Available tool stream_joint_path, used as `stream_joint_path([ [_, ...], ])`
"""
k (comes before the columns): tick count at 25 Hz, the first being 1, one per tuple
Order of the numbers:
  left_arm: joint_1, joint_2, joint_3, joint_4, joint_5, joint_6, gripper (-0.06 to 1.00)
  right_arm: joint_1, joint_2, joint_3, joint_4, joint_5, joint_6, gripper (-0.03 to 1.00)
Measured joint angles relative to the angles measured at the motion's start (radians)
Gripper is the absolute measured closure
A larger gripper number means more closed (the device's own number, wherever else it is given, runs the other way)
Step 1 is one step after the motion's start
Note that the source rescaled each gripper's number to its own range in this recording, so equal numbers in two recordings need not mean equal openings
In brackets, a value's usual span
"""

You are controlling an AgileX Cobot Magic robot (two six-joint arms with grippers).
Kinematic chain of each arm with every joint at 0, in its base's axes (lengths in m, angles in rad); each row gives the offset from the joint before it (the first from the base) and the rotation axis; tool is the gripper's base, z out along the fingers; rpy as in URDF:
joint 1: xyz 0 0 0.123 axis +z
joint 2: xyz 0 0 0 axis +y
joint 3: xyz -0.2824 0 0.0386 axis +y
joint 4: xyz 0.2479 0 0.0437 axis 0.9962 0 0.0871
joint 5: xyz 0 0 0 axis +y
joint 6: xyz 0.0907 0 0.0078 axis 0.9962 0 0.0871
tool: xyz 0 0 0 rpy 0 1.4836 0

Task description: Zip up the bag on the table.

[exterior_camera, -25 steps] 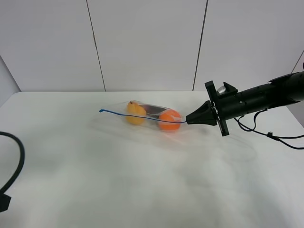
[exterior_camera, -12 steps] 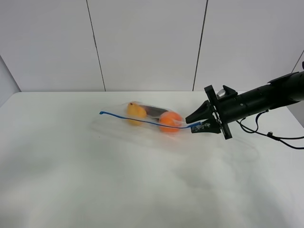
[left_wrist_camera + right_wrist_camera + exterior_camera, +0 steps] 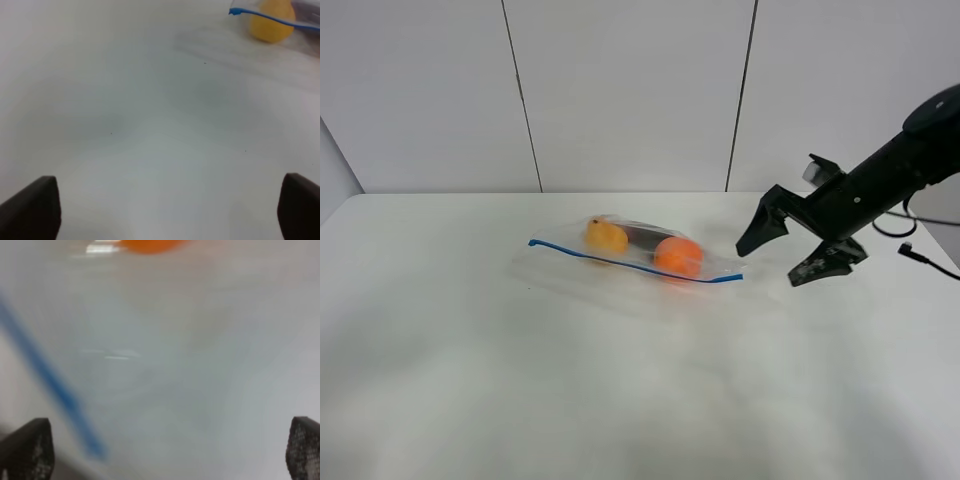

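Bag lies flat near mid-table, slightly toward the far edge, blue seal strip running its length on the near side. Yellow fruit and orange fruit sit inside, behind the strip. Right hand hangs just off the strip's right end, fingers spread wide, gripping nothing, clear of the bag. Left hand out of the high view; its wrist view shows fingers wide apart over bare table, bag's left corner well off.

Risks, judged: cannot tell whether the seal is fully pressed shut; a partial seal could pop where the fruits bulge the film. Floppy film may slide or bunch if pinched from one end with nothing anchoring the far end. Right wrist view is blurred, so alignment on the strip is uncertain.

Surroundings: nothing else on the table; no obstruction along the strip.
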Motion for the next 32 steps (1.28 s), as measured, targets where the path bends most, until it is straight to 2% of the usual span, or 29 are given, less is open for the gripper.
stream_joint_path([
  [2, 0.0, 0.0, 0.0, 0.0, 0.0, 0.0, -0.06, 0.015, -0.022, -0.06, -0.226, 0.002, 0.104, -0.03],
  [5, 0.0, 0.0, 0.0, 0.0, 0.0, 0.001, -0.06, 0.025, -0.05, -0.117, -0.475, 0.031, 0.219, -0.03],
  [9, 0.0, 0.0, 0.0, 0.0, 0.0, 0.001, -0.06, 0.025, -0.066, -0.126, -0.621, 0.099, 0.26, -0.03],
  [14, 0.0, 0.0, 0.001, 0.0, 0.0, 0.001, -0.06, 0.025, -0.083, -0.118, -0.621, 0.103, 0.264, -0.03],
  [18, 0.0, 0.0, 0.001, 0.0, 0.0, 0.001, -0.06, 0.029, -0.171, -0.051, -0.598, 0.103, 0.265, -0.03],
  [29, 0.0, 0.0, 0.001, 0.0, 0.0, 0.001, -0.06, 0.029, -0.676, 0.361, -0.592, 0.102, 0.264, -0.03],
  [32, 0.0, 0.0, 0.001, 0.0, 0.0, 0.001, -0.06, 0.029, -0.85, 0.485, -0.592, 0.046, 0.263, -0.03],
])
